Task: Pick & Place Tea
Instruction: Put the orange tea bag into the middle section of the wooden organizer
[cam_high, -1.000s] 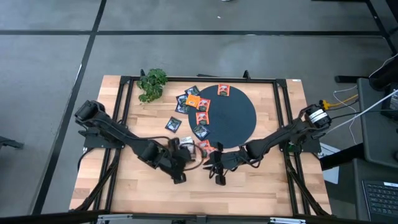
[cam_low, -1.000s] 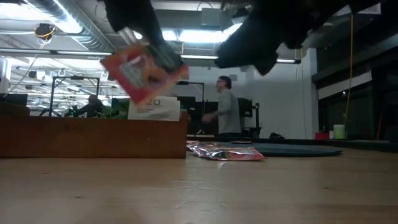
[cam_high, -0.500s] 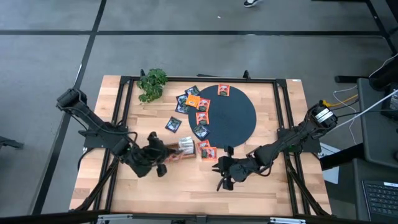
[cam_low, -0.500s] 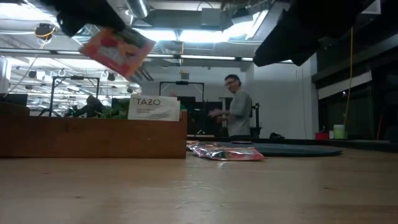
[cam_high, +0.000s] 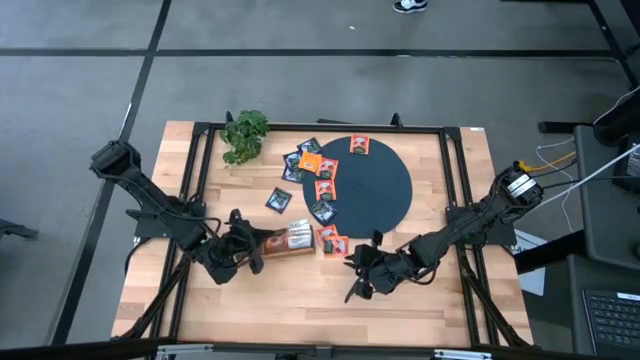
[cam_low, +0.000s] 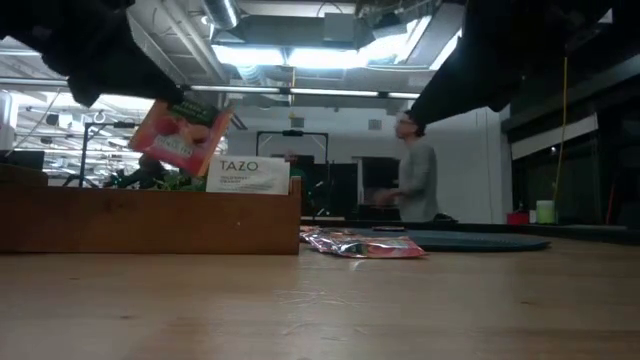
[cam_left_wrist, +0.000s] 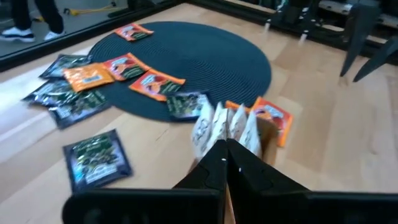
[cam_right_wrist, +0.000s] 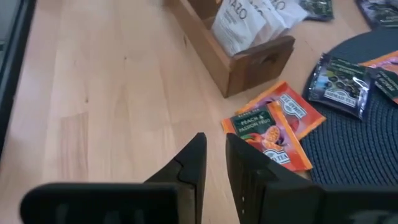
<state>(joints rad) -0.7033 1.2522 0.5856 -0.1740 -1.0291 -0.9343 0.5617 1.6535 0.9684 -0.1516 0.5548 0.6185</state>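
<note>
Small flat tea sachets lie on and around the dark round mat (cam_high: 375, 185); two orange ones (cam_right_wrist: 273, 127) lie flat on the wood beside the end of the wooden tray (cam_low: 150, 215). White sachets (cam_left_wrist: 217, 124) stand in that tray. My left gripper (cam_high: 250, 255) hovers over the tray, shut on a red sachet (cam_low: 180, 135). My right gripper (cam_right_wrist: 214, 152) hangs over bare wood near the two orange sachets. Its fingers stand a narrow gap apart with nothing between them. My left gripper pinches the red sachet by its upper edge (cam_low: 152, 108) between its two fingers, which slant down from the table's left. The sachet hangs tilted below the fingers, lifted clear just above the tray's rim.
A green leafy plant (cam_high: 245, 135) sits at the table's far left. Several sachets (cam_left_wrist: 93, 78) lie along the mat's left rim, one dark one (cam_left_wrist: 96, 158) alone on the wood. Bare wood (cam_high: 300, 300) runs along the near edge. A person (cam_low: 415, 170) stands in the room beyond.
My left gripper has carried the red sachet toward the table's left and lower, turning as it went; the sachet now hangs just above the tray, still tilted. My right gripper has shifted slightly toward the near right.
</note>
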